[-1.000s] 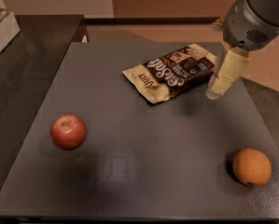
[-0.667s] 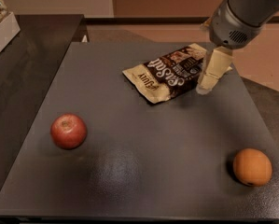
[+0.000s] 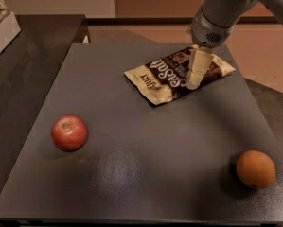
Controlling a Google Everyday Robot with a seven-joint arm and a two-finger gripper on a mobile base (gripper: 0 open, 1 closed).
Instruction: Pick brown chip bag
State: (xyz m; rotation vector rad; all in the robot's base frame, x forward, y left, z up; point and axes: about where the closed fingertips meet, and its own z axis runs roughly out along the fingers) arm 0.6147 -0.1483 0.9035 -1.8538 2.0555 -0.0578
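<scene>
The brown chip bag (image 3: 165, 75) lies flat on the grey table (image 3: 145, 183) toward the far right, with a dark brown middle, white lettering and cream-tan ends. My gripper (image 3: 196, 73) hangs from the grey arm (image 3: 216, 14) that comes in from the upper right. It points down over the middle-right part of the bag, well above its surface, and covers a strip of it.
A red apple (image 3: 69, 133) sits at the left of the table. An orange (image 3: 255, 169) sits at the front right. A white box (image 3: 3, 31) stands on a darker counter at the far left.
My gripper has moved left, from beside the bag's right end to over the bag's middle-right part. The bag, apple and orange have not moved.
</scene>
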